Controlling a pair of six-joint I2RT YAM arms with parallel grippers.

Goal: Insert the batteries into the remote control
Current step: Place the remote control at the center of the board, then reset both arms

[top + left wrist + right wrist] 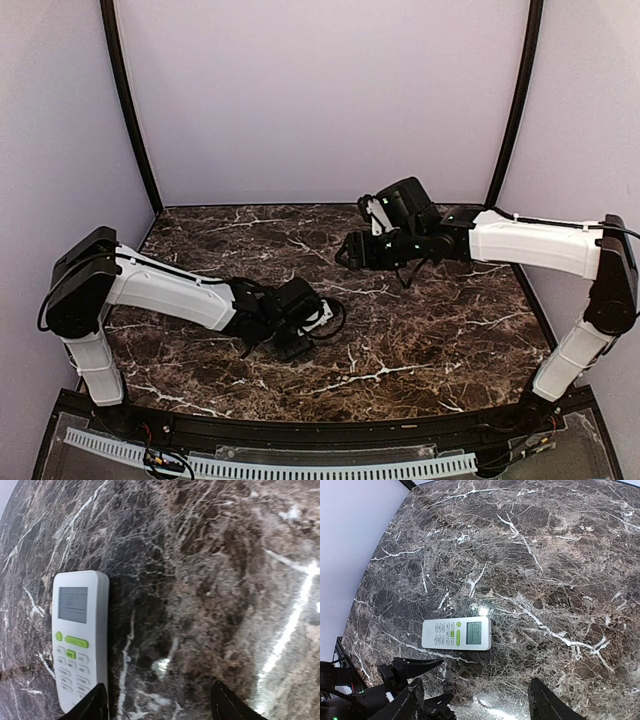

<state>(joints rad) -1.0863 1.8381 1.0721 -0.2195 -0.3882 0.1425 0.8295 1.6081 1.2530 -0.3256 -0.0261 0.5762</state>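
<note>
The remote control [80,640] is a white handset lying face up on the marble table, with its grey display and green buttons showing. It lies just left of my left gripper [162,707], outside the jaws, which are open with only bare table between them. From the right wrist, the remote control [456,633] lies flat with its display lit. My right gripper [475,707] hovers open well above and short of it, holding nothing. From above, the left gripper [305,325] is low at mid-table and the right gripper [378,215] is raised at the back. No batteries are in view.
The dark marble table [430,330] runs to lilac walls at the back and sides. The left gripper's black fingers [410,666] show in the right wrist view, just near of the remote. A cable tray [270,465] lines the near edge.
</note>
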